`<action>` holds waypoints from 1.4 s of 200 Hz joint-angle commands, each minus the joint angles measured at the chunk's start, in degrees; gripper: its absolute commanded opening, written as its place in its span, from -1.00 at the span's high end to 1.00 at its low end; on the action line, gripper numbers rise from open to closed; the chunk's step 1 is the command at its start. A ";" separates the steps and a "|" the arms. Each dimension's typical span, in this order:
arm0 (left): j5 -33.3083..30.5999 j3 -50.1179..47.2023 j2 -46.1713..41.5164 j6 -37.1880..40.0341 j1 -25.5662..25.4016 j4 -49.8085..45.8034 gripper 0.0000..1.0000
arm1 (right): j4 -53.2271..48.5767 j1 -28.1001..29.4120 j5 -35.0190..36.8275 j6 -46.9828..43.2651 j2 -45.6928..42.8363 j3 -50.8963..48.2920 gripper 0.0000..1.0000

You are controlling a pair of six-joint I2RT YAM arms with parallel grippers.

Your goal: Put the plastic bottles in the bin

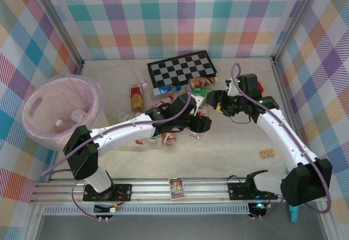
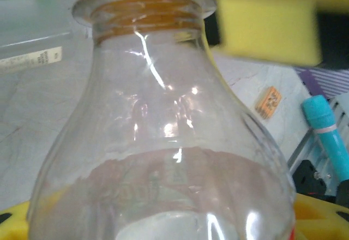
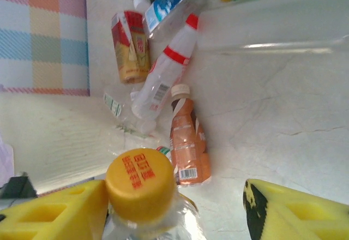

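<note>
A clear plastic bottle (image 2: pixel 163 114) with a yellow cap (image 3: pixel 140 183) hangs over the middle of the table between my two grippers. My left gripper (image 1: pixel 200 123) is shut on its body; its yellow fingertips (image 2: pixel 11 218) flank the bottle at the frame's bottom edge. My right gripper (image 3: pixel 174 213) stands open at the cap, which lies against one finger (image 3: pixel 54 213) and well apart from the other. More bottles lie on the table: a brown one (image 3: pixel 188 136), a clear red-labelled one (image 3: pixel 166 68) and a blue-labelled one (image 3: pixel 174 0). The bin (image 1: pixel 41 125) stands at far left with bottles inside.
A checkerboard (image 1: pixel 182 68) lies at the back centre. A red-and-yellow carton (image 1: pixel 136 98) sits left of the bottle pile. A small wooden block (image 1: pixel 266 153) lies right of centre, and a card (image 1: pixel 176 187) rests on the front rail. Plaid walls enclose the table.
</note>
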 commanded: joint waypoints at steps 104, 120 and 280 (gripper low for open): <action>-19.86 26.75 -13.55 7.86 16.24 -39.61 0.29 | -4.91 -5.63 1.77 -5.18 -0.98 -1.73 -0.44; -20.46 28.67 -17.09 8.70 21.53 -42.55 0.42 | -3.62 -5.67 0.22 -4.79 0.30 -2.01 -0.45; -11.03 12.53 -26.30 13.91 72.39 -45.46 0.53 | -3.46 -5.51 -2.31 -6.36 3.72 -1.31 -0.45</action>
